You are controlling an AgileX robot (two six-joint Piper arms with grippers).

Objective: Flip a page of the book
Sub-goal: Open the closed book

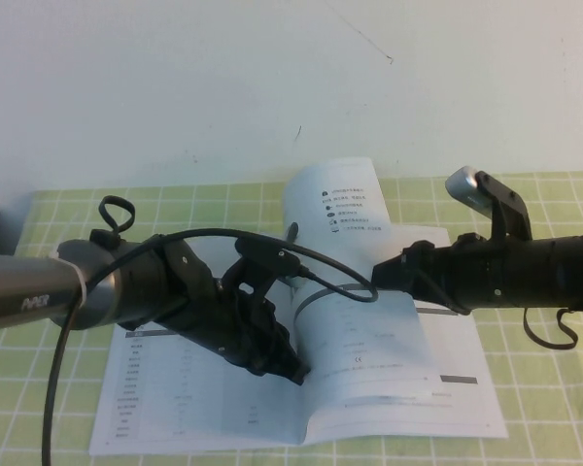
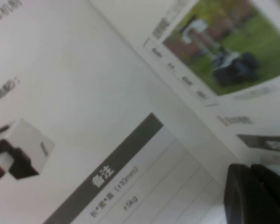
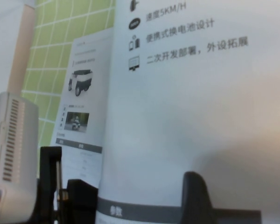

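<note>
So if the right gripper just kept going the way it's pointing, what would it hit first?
Most likely the lifted page, which already stands between the right gripper's fingers. Beyond it sits the left gripper, low on the book, though depth is unclear.

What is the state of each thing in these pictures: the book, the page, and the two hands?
book: open, lying flat on the green checked mat.
page: lifted, standing up from the middle of the book, not yet laid over.
right hand: at the raised page, one finger on each side of its edge.
left hand: low over the book near its middle fold; fingers unclear.
</note>
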